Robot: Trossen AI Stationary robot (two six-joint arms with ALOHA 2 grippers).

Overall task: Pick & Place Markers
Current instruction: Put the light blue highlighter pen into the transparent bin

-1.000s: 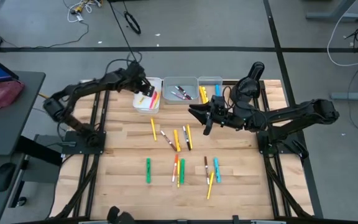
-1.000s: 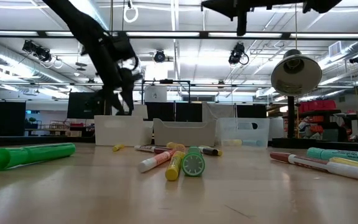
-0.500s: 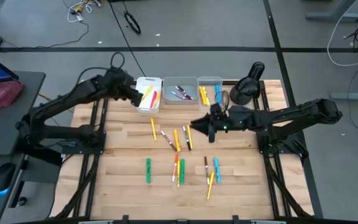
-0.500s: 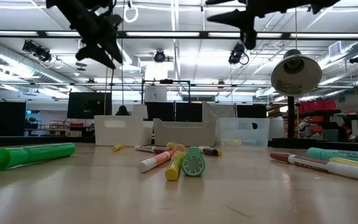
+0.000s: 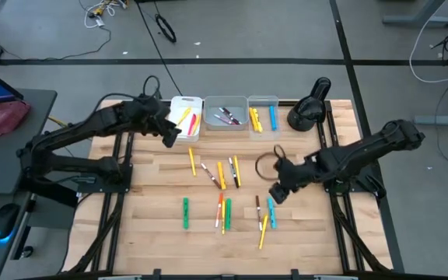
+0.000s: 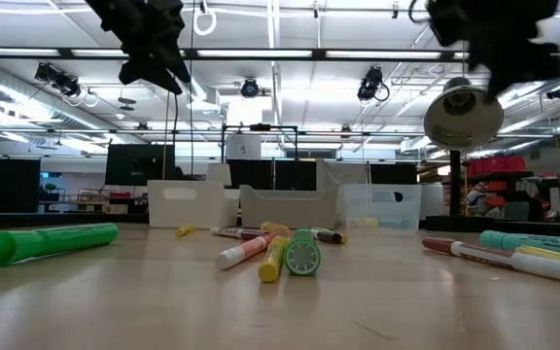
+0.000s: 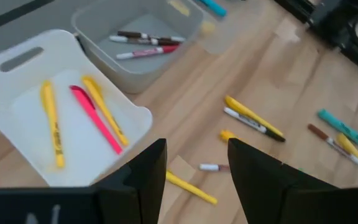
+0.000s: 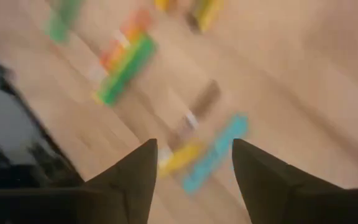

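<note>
Several markers lie loose on the wooden table: yellow ones (image 5: 221, 175), a green one (image 5: 185, 212), an orange and green pair (image 5: 222, 211), a brown one (image 5: 257, 208) and a blue one (image 5: 271, 211). My right gripper (image 5: 274, 190) hangs open well above the blue marker (image 8: 216, 152) and the brown one (image 8: 194, 109), touching nothing. My left gripper (image 5: 168, 134) is open and empty in the air by the near left corner of the white bin (image 5: 176, 132). That bin holds two yellow markers (image 7: 50, 124) and a pink one (image 7: 95, 118).
Three bins stand in a row at the far edge: the white one, a grey one (image 5: 225, 124) with dark and red markers, and a clear one (image 5: 263, 103) with yellow and blue markers. A black lamp (image 5: 306, 113) stands to their right. Bare wood lies toward the near edge.
My right gripper has swung from beside the bins toward the near edge and now hangs over the brown and blue markers. My left gripper has risen out of the white bin and drawn back toward the left and the near edge. No marker has moved.
</note>
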